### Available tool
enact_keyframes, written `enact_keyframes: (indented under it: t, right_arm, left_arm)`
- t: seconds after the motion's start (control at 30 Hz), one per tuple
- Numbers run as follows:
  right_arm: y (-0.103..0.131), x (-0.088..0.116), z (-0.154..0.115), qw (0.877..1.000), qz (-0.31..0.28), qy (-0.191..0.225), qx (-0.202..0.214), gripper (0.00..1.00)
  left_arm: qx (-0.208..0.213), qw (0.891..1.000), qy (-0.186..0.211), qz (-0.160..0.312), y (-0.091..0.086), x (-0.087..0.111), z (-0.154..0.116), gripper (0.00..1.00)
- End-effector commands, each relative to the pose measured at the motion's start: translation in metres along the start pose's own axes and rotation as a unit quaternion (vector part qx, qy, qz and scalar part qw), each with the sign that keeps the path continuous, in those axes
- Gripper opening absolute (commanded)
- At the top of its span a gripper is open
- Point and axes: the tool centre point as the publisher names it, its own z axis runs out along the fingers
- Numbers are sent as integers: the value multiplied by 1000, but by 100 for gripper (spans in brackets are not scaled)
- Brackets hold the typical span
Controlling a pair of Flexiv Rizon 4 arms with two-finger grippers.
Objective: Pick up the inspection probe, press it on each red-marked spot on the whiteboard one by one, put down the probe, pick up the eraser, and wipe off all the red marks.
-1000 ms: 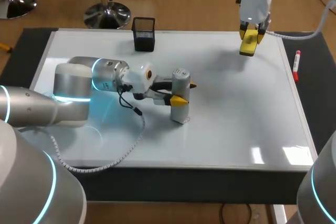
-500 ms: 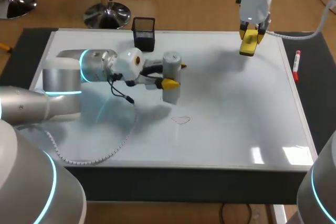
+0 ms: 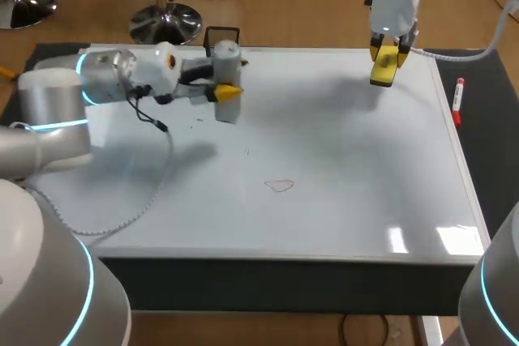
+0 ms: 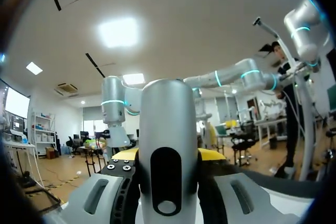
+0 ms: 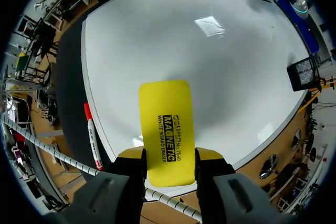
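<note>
A small red mark sits on the near middle of the whiteboard. Over the whiteboard's far left part, just in front of a black mesh basket, the left gripper is clamped on the upright silver inspection probe, one yellow tip on each side. Above the whiteboard's far right corner, the right gripper pinches the yellow eraser between both fingers, with a red marker lying just off the whiteboard's right edge.
</note>
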Motion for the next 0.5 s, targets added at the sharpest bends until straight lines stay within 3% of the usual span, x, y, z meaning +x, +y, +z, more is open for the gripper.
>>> enact_keyframes:
  t: [0.03, 0.23, 0.5]
  right_arm:
    - [-1, 0, -2, 1000, -1, 2, 0, 0]
    - [-1, 0, -2, 1000, -1, 2, 0, 0]
    - [-1, 0, -2, 1000, -1, 2, 0, 0]
  left_arm:
    - [-27, 999, -27, 5, -16, -7, -21, 0]
    - [-43, 997, -61, 9, -22, -35, -59, 0]
    - [-31, 995, -91, 6, -26, -66, -98, 0]
